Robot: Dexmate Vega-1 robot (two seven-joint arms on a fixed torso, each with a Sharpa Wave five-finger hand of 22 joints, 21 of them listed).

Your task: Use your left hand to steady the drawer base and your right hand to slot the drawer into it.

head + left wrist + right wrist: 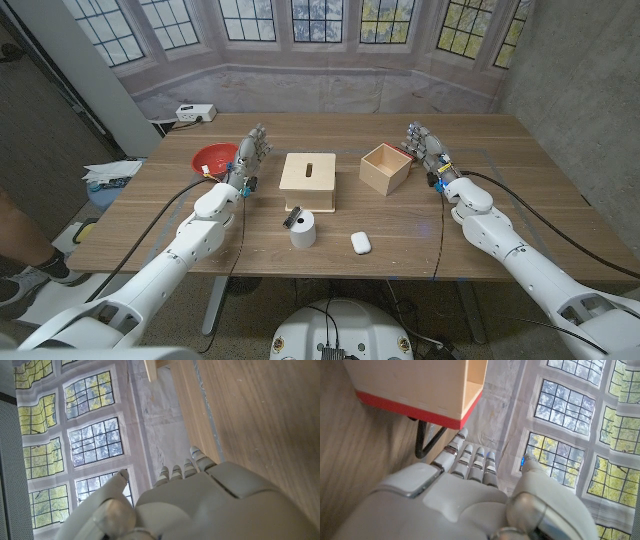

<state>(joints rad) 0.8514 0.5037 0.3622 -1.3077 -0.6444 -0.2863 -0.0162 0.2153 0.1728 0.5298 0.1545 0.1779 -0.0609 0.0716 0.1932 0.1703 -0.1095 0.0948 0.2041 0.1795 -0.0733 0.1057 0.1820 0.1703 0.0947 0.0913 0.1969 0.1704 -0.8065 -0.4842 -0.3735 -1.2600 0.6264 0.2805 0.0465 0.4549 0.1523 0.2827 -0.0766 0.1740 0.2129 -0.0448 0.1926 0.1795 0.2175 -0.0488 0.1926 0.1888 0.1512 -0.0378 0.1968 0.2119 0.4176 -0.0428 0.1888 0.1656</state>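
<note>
Standing apart, the left hand (251, 155) beside the drawer base (308, 182) and the right hand (425, 150) beside the drawer (386, 167) both hold nothing, fingers loosely spread.

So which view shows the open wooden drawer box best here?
The head view: the drawer shows whole, open side up, on the table just inside the right hand, which holds nothing. The right wrist view catches a large part of it beyond that hand's fingers. In the left wrist view I cannot identify it.
</note>
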